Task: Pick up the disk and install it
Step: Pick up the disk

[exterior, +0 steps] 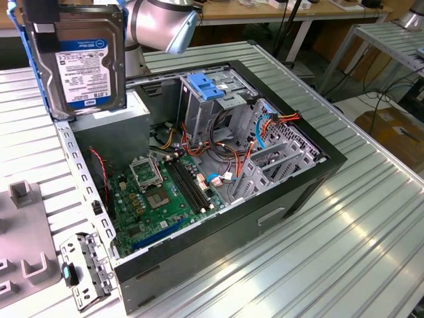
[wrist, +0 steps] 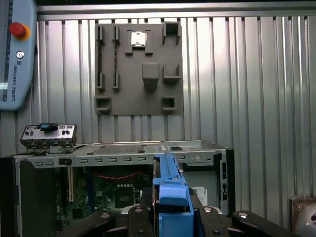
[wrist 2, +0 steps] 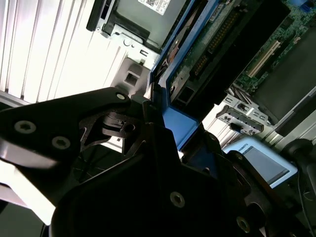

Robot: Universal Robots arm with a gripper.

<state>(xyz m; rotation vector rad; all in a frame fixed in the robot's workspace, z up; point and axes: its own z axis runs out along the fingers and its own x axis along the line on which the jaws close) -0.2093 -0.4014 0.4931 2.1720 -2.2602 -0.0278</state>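
Disk [exterior: 83,63] hangs upright at the exterior view's far left, above the left edge of the open computer case [exterior: 278,199], with its white label facing the camera. I see the gripper [exterior: 46,30] clamped on its top edge, though the frame cuts most of the gripper off. In the first wrist view the blue carrier rail [wrist: 170,195] sits between dark fingers [wrist: 148,212], and I cannot make out their tips.

Open tower computer case [exterior: 199,248], lying on its side on ribbed aluminium table [exterior: 344,252]. Inside: green motherboard [exterior: 165,199]; metal drive cage [exterior: 199,119] topped by blue latch [exterior: 202,86]. Nearby: grey fixture plate [wrist: 133,94], teach pendant [wrist: 17,54].
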